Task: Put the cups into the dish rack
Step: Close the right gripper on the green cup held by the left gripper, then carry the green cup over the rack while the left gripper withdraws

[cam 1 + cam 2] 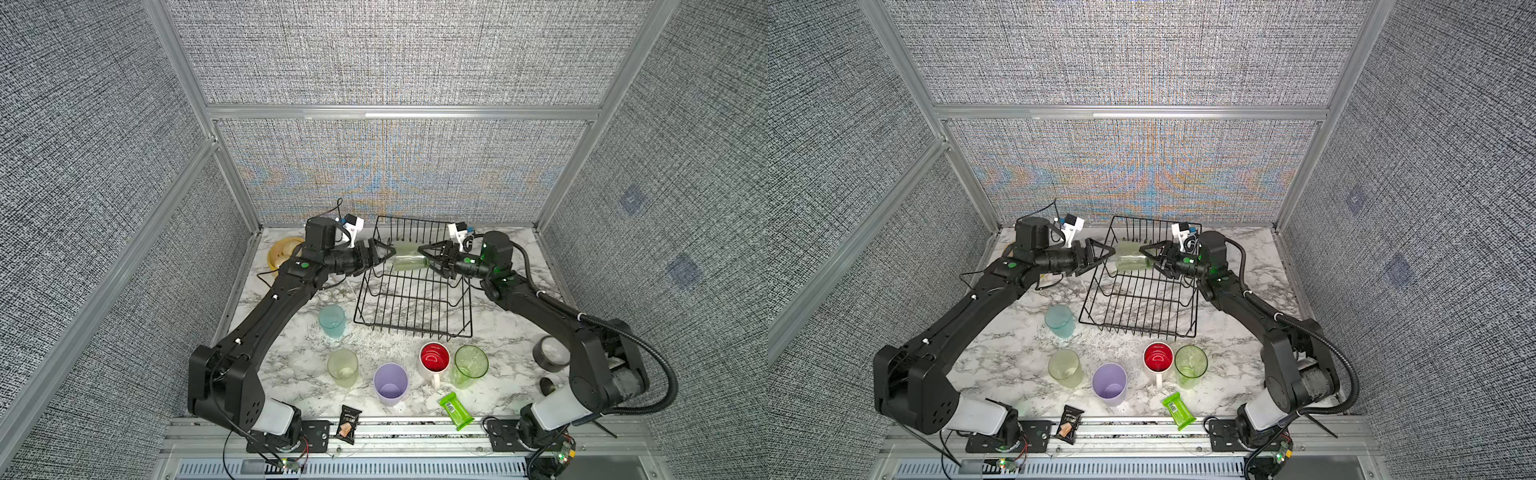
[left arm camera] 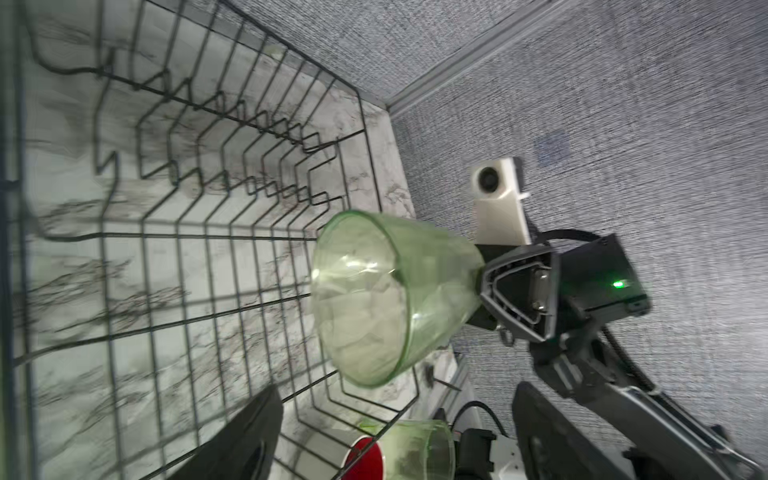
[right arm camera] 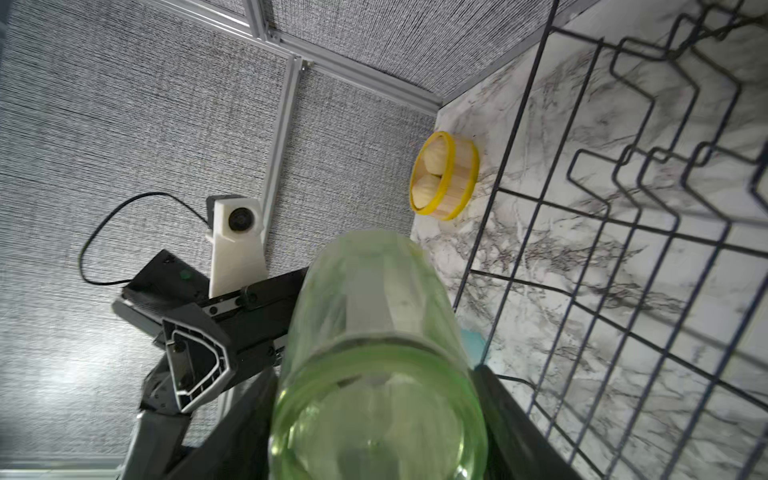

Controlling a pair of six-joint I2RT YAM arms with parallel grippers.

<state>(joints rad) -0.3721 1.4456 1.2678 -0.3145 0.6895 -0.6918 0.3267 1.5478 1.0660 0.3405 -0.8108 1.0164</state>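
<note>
Green tumbler (image 1: 409,263) hangs sideways over dish rack (image 1: 412,300), steamer basket (image 1: 281,251) nearby.

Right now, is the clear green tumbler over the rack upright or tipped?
Tipped: the tumbler lies on its side, held over the dish rack. The right gripper clamps its base; its mouth faces the open left gripper.

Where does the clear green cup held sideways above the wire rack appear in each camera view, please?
In a top view: green cup mid-frame, sideways above the far half of the rack.
In a top view: green cup just left of centre, same pose.
Left wrist: centre, mouth facing the camera, base in the right gripper.
Right wrist: bottom centre, base facing the camera.
Shared landmark: the black wire rack, in all four.
</note>
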